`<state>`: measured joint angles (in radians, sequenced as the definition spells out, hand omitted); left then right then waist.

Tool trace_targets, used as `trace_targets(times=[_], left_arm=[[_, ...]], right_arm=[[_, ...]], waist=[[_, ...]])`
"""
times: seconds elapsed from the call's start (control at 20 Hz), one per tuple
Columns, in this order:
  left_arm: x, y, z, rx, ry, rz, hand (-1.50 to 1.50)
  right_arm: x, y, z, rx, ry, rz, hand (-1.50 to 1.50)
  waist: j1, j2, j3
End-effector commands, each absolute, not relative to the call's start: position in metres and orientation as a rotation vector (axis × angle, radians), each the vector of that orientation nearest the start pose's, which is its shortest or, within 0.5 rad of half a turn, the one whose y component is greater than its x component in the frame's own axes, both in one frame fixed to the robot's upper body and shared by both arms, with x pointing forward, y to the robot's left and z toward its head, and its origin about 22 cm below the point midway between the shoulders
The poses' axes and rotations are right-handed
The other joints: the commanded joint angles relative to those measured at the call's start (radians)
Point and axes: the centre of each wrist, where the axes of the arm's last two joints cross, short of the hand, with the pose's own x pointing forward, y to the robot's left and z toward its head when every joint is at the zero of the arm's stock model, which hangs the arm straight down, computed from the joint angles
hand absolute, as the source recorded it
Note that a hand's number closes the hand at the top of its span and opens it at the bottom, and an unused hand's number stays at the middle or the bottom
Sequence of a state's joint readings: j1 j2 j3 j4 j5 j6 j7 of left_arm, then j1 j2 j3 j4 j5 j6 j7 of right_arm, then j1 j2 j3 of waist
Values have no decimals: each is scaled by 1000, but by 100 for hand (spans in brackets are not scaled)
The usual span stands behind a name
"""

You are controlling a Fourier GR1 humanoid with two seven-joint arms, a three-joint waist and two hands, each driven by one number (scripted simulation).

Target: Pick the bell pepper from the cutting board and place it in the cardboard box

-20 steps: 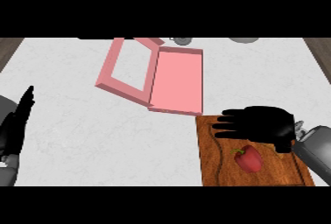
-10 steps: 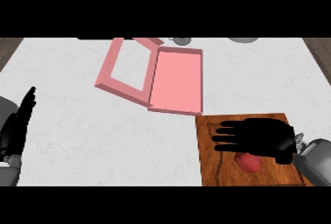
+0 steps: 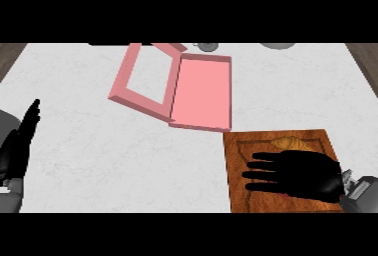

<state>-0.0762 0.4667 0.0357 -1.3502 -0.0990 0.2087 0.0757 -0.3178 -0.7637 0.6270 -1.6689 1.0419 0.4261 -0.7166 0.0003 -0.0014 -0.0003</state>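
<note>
Pepper is out of sight, presumably under the right hand (image 3: 301, 172), which is held above the board (image 3: 244, 150) with fingers straight, not yet curled. Pink box (image 3: 201, 90) waits open just beyond (left hand (image 3: 18, 145) rests open at the edge).
</note>
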Motion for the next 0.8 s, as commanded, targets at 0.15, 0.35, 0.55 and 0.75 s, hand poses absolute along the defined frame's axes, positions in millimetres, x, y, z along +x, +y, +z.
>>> trace_targets(times=[0.15,0.35,0.55,0.75], left_arm=[[265,362,23,645,-1372,-215,0],[261,345,6,629,-1352,-210,0],[255,355,32,645,-1361,-213,0],[256,357,15,660,-1371,-202,0]], right_arm=[[257,-231,72,133,1526,-3139,-150],[254,-222,40,169,1521,-3148,-150],[262,-221,38,238,1725,-2935,150],[280,-226,30,291,1824,-2830,150]], waist=[[1,1,0],[1,2,0],[7,1,1],[6,3,1]])
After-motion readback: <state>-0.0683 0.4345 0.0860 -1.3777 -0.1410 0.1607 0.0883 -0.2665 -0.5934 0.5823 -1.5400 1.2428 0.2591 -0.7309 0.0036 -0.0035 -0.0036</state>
